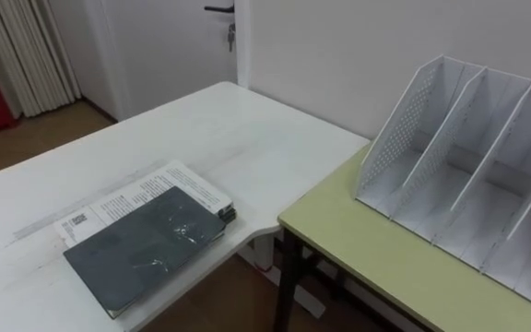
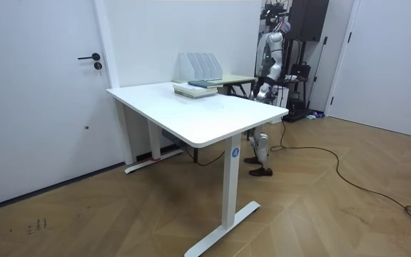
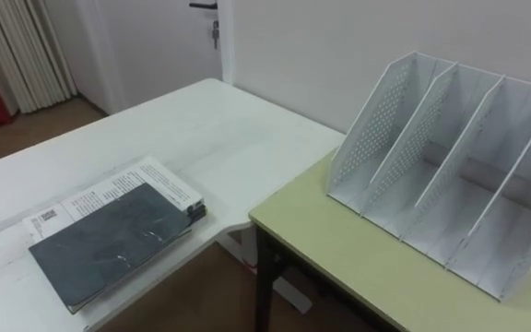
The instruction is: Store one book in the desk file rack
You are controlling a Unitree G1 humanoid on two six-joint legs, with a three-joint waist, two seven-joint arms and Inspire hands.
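- Book (image 1: 146, 251) with the dark cover is lying flat on top of a small stack, over a white printed book (image 1: 150, 189), near the front corner of the white tabletop (image 1: 201, 129). Nothing is holding it.
- File rack (image 1: 468, 175) is standing well apart from the stack, to the robot's right, on a separate green tabletop (image 1: 367, 249). Its slots are tilting back and are showing empty, with the perforated end wall facing the books.
- The two tabletops are meeting edge to edge at the corner where they come nearest.
- In the room view the robot is standing upright behind the white tabletop, beside the green one. A robot hand (image 2: 260, 91) is hanging low at its side, well away from the stack. It is too small there, so I cannot tell whether either robot hand is wide or curled.
- Judging from this, the task is sitting at its very start: the reach for a book has only just begun.
- The next move is calling for a robot hand to come down to the stack's edge and lift the top book clear of the one beneath. After that the book needs turning upright and carrying across into a slot.
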